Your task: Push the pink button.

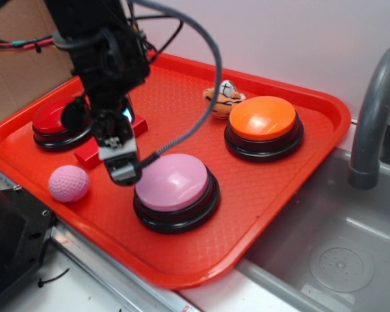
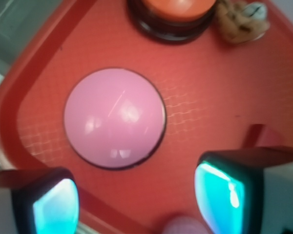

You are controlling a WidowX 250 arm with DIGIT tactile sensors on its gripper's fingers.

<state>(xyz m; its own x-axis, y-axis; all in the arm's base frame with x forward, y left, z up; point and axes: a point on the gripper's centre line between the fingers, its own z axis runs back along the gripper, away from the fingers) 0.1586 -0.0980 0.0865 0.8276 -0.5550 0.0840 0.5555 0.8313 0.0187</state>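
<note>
The pink button (image 1: 175,184), a large pale pink dome on a black base, sits at the front middle of the red tray (image 1: 260,188). It fills the middle of the wrist view (image 2: 115,118). My gripper (image 1: 121,168) hangs just left of the button, above the tray, not touching it. In the wrist view my gripper (image 2: 136,202) is open and empty, with its cyan pads (image 2: 56,207) wide apart and the button just ahead of them.
An orange button (image 1: 263,123) stands at the tray's back right, also in the wrist view (image 2: 173,12). A red button (image 1: 55,123) is at the left, a red block (image 1: 91,153) beside it, a small pink ball (image 1: 69,183) front left, a striped toy (image 1: 222,97) behind. A sink (image 1: 338,253) and faucet (image 1: 377,104) lie right.
</note>
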